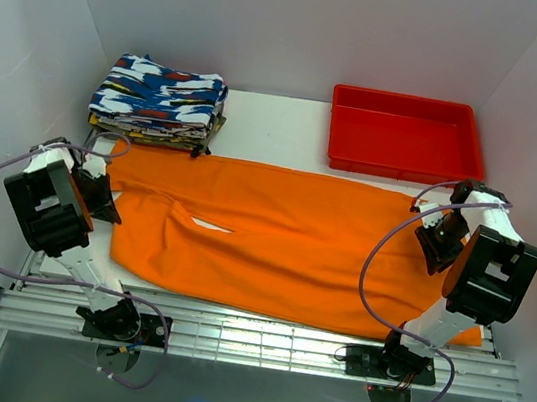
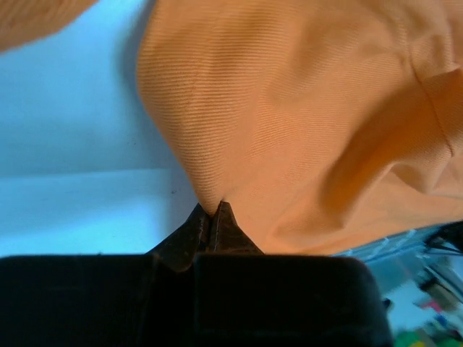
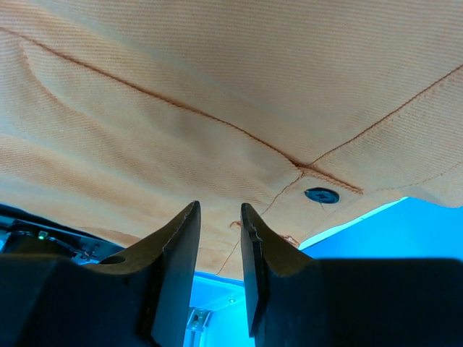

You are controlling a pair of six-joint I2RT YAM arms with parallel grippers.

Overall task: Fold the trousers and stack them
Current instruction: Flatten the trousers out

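At the far left the left tool (image 1: 102, 198) sits at the left end of the trousers (image 1: 282, 244), low over the bench (image 1: 270, 125). Its wrist view shows the left tool (image 2: 210, 213) with the two fingers pressed together, a small peak of orange cloth (image 2: 304, 130) pinched between the tips and pulled up off the pale surface.

Behind it, in the back left corner, lies a folded stack of blue, white and red patterned clothes (image 1: 159, 102), its near edge just beside the garment's top corner.

The trousers are spread lengthwise across the middle of the bench – left end bunched and creased, a short slit of white showing through near the left third, the rest lying mostly flat.

At the back right stands a red tray (image 1: 399, 170), apart from the cloth.

The right tool (image 1: 436, 248) hangs over the garment's right end. From its own camera the right tool (image 3: 220, 210) has its fingers (image 3: 177, 246) a narrow gap apart (blue shows between them lower down), the tips at the cloth's seamed edge near a dark button (image 3: 321, 195) – nothing is visibly clamped between them.
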